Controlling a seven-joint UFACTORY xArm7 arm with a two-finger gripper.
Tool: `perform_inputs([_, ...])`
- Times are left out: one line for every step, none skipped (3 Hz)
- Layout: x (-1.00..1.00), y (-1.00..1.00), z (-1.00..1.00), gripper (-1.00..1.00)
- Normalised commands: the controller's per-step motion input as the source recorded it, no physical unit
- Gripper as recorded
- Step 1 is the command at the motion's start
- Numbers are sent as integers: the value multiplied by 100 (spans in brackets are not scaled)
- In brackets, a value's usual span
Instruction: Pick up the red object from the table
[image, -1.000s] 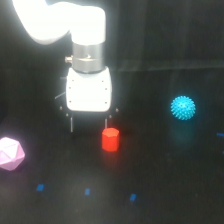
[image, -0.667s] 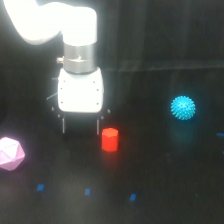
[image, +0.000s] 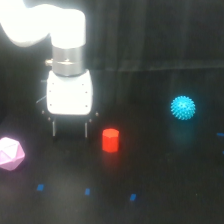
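The red block (image: 110, 140) stands upright on the desk (image: 165, 200), well clear of every edge, just off the exterior view's right of the hand (image: 69, 134), whose fingers hang apart and empty.

Open table (image: 165, 170) rings the red object (image: 110, 139) (balls well apart)

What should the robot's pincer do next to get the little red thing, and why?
Probably slide toward the exterior view's right. The pincer stands open beside the red object, which sits untouched on the table, outside the fingers. It likely needs to be centred over the block before closing.
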Motion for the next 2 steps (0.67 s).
perform_inputs([-89,59,-59,20])
perform_inputs([-100,-19,-100,19])
